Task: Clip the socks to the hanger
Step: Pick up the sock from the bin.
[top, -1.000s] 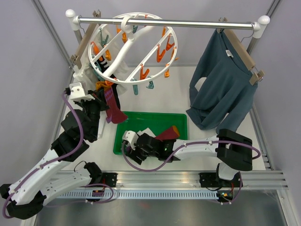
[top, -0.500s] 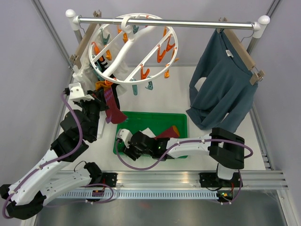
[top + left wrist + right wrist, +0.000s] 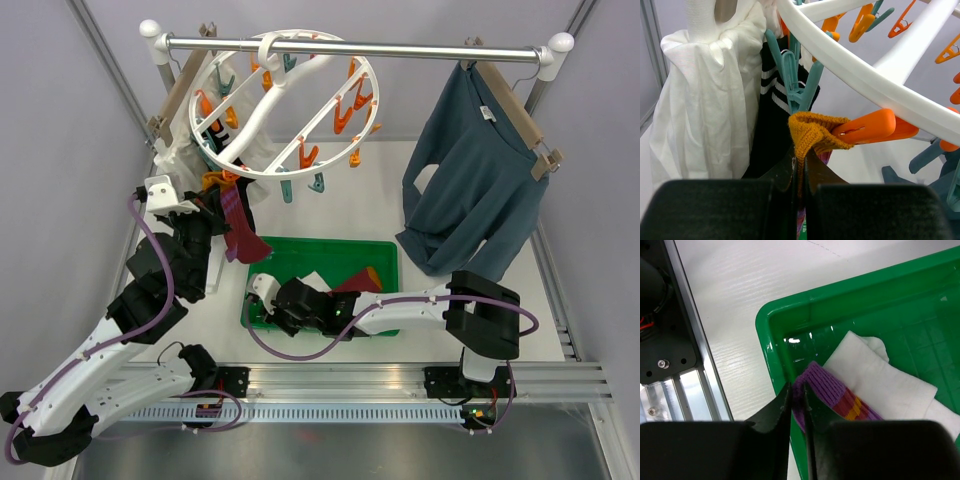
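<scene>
The left end effector (image 3: pixel 799 172) is pressed together on the maroon-and-orange sock (image 3: pixel 812 134) just below its knitted cuff. This is judged to steady the sock while the orange clip (image 3: pixel 867 129) bites the cuff. That clip hangs from the ring of the hanger (image 3: pixel 855 75).

The right end effector (image 3: pixel 798 396) pinches the cuff of a purple-striped sock (image 3: pixel 832 392) at the corner of the green tray (image 3: pixel 790 310), over a white sock (image 3: pixel 880 375) — likely the next pick.

Both sock bodies are cut off below the wrist views — how firmly the clip holds cannot be told.
</scene>
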`<state>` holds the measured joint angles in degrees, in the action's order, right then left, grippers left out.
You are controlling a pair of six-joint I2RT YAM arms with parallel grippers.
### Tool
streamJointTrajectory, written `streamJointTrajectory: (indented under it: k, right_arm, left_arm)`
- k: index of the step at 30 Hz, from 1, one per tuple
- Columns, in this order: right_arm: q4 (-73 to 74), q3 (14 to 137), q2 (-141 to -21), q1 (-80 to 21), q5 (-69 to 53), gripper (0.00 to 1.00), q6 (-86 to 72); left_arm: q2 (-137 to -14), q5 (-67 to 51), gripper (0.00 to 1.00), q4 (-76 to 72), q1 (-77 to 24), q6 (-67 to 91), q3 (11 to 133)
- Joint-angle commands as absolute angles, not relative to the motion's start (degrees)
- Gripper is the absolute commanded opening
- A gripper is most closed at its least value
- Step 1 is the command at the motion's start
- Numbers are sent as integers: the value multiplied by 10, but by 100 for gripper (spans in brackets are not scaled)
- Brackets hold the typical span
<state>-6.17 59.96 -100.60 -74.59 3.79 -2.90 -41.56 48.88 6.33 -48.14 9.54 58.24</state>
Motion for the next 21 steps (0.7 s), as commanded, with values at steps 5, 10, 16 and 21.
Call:
streamJointTrajectory:
  k: [5,10,16,21]
  right_arm:
    - [-60,614,-991,-749,65,3,-37]
    - [-59,591,-924,-749,135,0,-49]
    - [-40,565,-814,-750,206,0,-69]
    - [17,583,-739,-750,239,0,-78]
  left_arm:
    - [-414,475,3,57,-481,89,604]
    - [-403,454,7,53,-482,90,596]
    - [-388,432,12,29,-482,92,572]
    - [-390,392,17,20,-482,92,563]
